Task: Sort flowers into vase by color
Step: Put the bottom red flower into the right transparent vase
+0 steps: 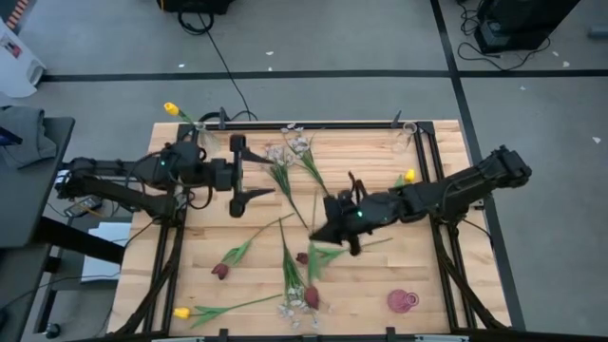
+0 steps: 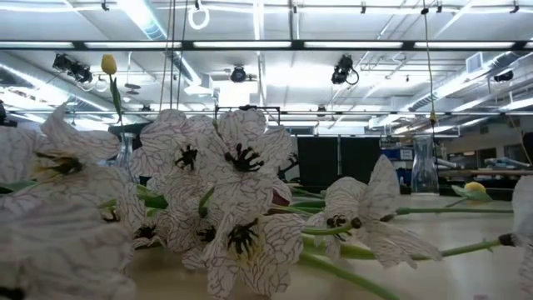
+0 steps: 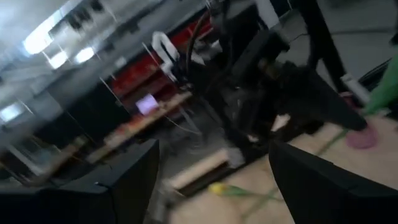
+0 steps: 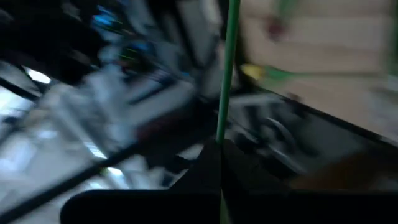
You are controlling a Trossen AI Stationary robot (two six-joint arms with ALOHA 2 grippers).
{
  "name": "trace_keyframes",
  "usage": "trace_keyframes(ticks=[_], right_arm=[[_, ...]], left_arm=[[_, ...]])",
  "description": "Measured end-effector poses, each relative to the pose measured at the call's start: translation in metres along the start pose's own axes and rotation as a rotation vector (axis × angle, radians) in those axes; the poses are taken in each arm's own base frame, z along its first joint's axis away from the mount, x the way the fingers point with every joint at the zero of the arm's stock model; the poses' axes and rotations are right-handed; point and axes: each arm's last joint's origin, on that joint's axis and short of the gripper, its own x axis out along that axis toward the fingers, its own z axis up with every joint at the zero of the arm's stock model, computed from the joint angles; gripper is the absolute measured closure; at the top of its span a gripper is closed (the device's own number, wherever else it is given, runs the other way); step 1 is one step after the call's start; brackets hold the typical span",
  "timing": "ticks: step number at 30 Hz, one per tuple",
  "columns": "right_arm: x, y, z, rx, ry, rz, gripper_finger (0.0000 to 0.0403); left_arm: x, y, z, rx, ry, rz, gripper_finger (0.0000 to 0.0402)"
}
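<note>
We have the right gripper [image 1: 334, 230] over the middle of the table [image 1: 380, 285], and its wrist view shows the two fingers pinched together on a thin green stem [image 4: 225, 81] that runs straight out from between them. In the high view that stem appears to lie across the boards around the gripper, but with several stems crossing there we cannot say which blossom belongs to it or which end is the head. What the coming move turns on, as we judge it, is where the vases lie from this hand: a clear vase [image 1: 407, 135] stands at the table's far right corner, behind the right arm, and a pink vase [image 1: 403, 301] sits at the near right edge, closer to the hand. Another vase on the far left holds a yellow tulip [image 1: 171, 109], and that one is nearer the left arm. The left gripper [image 1: 255, 177] hovers over the far left part of the table with its fingers spread wide and nothing between them. The rest of the flowers lie loose on the boards: a white spray [image 1: 296, 147] at the far middle, dark red tulips [image 1: 220, 271] and another yellow tulip [image 1: 182, 312] toward the near edge. To seat the stem we will likely have to swing it upright first.
</note>
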Motion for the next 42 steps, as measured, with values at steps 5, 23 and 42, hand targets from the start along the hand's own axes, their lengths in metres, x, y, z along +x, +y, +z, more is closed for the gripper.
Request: trace_keyframes(ticks=[5,23,42], right_arm=[[0.024,0.021,0.016,0.004,-0.027,0.300,0.0398],[0.025,0.058,0.083,-0.136,-0.198,0.517,0.0398],[0.015,0.074,0.106,-0.062,0.004,0.523,0.0398]], left_arm=[[0.006,0.004,0.006,0.213,0.024,-0.002,0.0094],[-0.001,-0.013,0.028,0.753,0.125,0.147,0.0094],[-0.004,-0.026,0.036,0.851,0.136,0.128,0.0094]])
